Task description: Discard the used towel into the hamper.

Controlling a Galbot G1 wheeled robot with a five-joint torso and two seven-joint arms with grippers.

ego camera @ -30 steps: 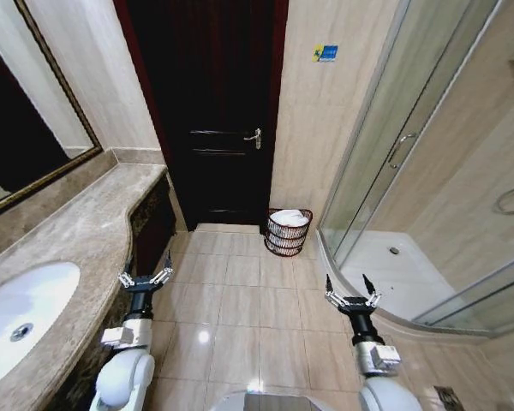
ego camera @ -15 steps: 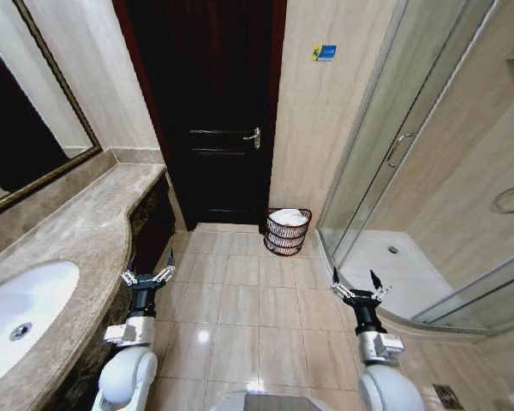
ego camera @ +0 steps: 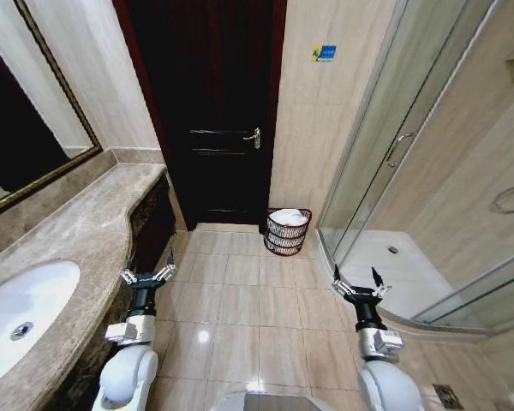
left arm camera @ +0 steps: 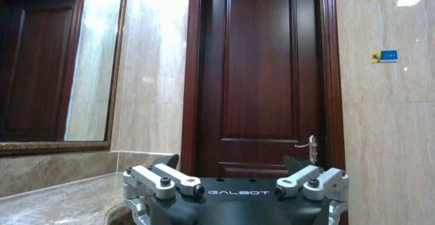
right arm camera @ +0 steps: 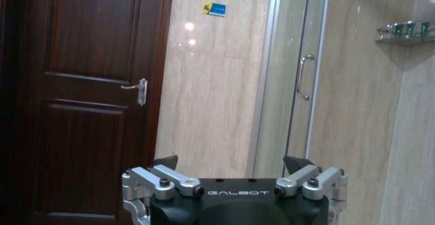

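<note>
One hamper, two hands.

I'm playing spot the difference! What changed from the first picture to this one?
Both arms shifted a little: the left gripper barely, the right gripper more, drifting right. Nothing was grabbed or dropped; both sets of jaws stay open and empty. The hamper, with a white towel inside, hasn't really moved.

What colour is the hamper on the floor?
Dark red-brown wire hamper, seen best in the head view.

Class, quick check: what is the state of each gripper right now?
Left gripper: open, holding nothing, low beside the counter.
Right gripper: open, holding nothing, low over the floor near the shower.
</note>
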